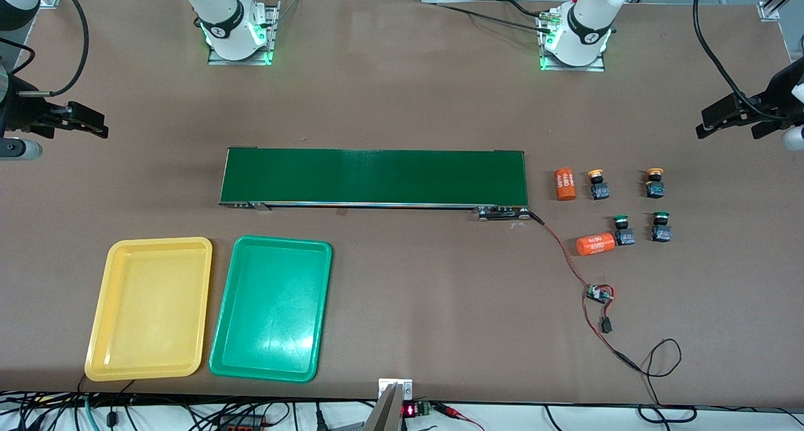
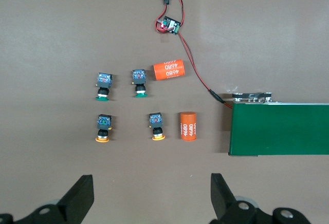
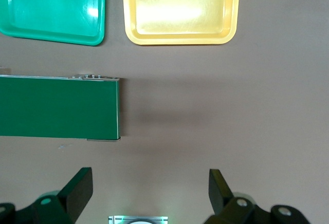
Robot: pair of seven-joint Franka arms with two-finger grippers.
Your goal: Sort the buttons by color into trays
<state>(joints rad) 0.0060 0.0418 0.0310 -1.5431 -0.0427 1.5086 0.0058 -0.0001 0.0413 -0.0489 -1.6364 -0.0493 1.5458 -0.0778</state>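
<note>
Your left gripper (image 1: 716, 124) hangs in the air over the bare table at the left arm's end, with its two fingers spread wide and nothing between them. Your right gripper (image 1: 88, 122) waits over the table at the right arm's end, spread wide too and holding nothing.

All four small push buttons with black blocky bodies sit on the brown table (image 1: 402, 98), near the left arm's end of the long dark-green conveyor belt (image 1: 375, 176). The two yellow-capped buttons (image 1: 597, 185) (image 1: 654, 183) stand in a row. The two green-capped buttons (image 1: 623, 230) (image 1: 660, 226) stand in a row nearer to the front camera.

One orange printed cylinder (image 1: 564, 185) sits between the belt end and a yellow-capped button. A second orange cylinder (image 1: 595, 244) lies close beside a green-capped button.

The shallow yellow plastic tray (image 1: 100, 305) and the shallow green plastic tray (image 1: 320, 305) lie side by side, well apart from the buttons, toward the right arm's end. They are nearer to the front camera than the belt. Both trays have nothing in them.

A red and black wire (image 1: 568, 258) runs from the belt to a tiny circuit board (image 1: 598, 293).
</note>
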